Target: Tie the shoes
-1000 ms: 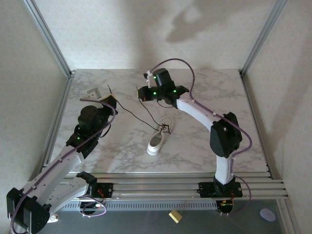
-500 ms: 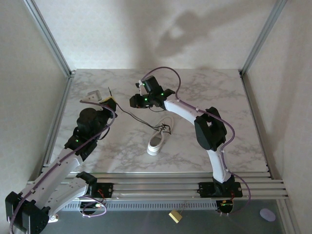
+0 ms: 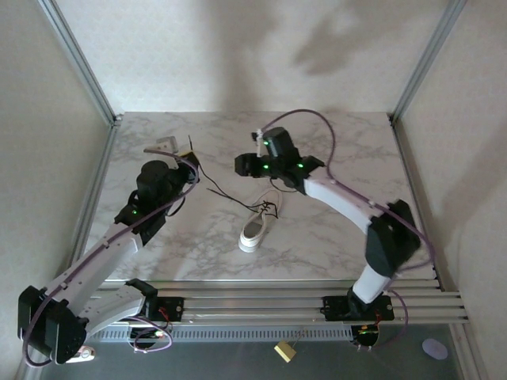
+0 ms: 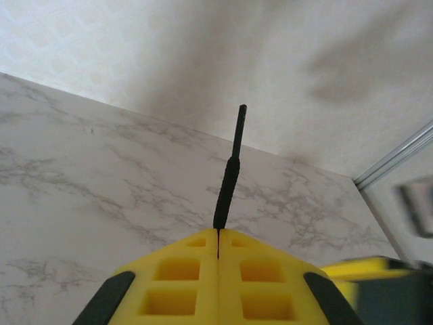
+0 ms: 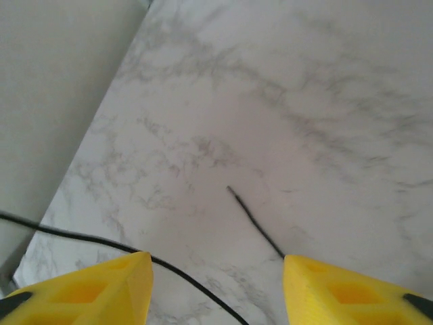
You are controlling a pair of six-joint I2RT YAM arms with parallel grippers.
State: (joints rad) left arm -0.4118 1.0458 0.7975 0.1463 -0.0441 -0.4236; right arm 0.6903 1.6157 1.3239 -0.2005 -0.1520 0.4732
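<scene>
- The desk (image 3: 333, 229) is a smooth, square-cornered slab, white marble pattern with grey veins.
- One sneaker (image 3: 260, 223) lies near the middle of the desk, a little towards its near edge. It is small, white, low-cut, with a white sole.
- Two thin black laces (image 3: 230, 195) run out of it, both towards the desk's far-left corner. One trails loose across the marble; the other rises to the left pincer.
- There are two arms, each white-shelled with black joints.
- The left gripper (image 4: 218, 233) has blocky yellow fingers (image 4: 176, 277) moulded with square recesses. They are pressed flat together on a lace, whose stiff tip (image 4: 230, 172) stands straight up out of the seam. In the top view this gripper (image 3: 188, 150) sits near the far-left corner.
- The right gripper (image 5: 216, 261) holds its two yellow fingers (image 5: 95, 284) well apart, with nothing between them. Below it a loose lace end (image 5: 254, 220) lies on the marble, and a second strand (image 5: 101, 242) crosses by the left-hand finger in that view. Seen from above, it (image 3: 239, 165) hovers beyond the sneaker, towards the far edge.
- Pale, finely textured walls (image 3: 238, 55) and two slanted metal posts (image 3: 79, 63) enclose the desk.
</scene>
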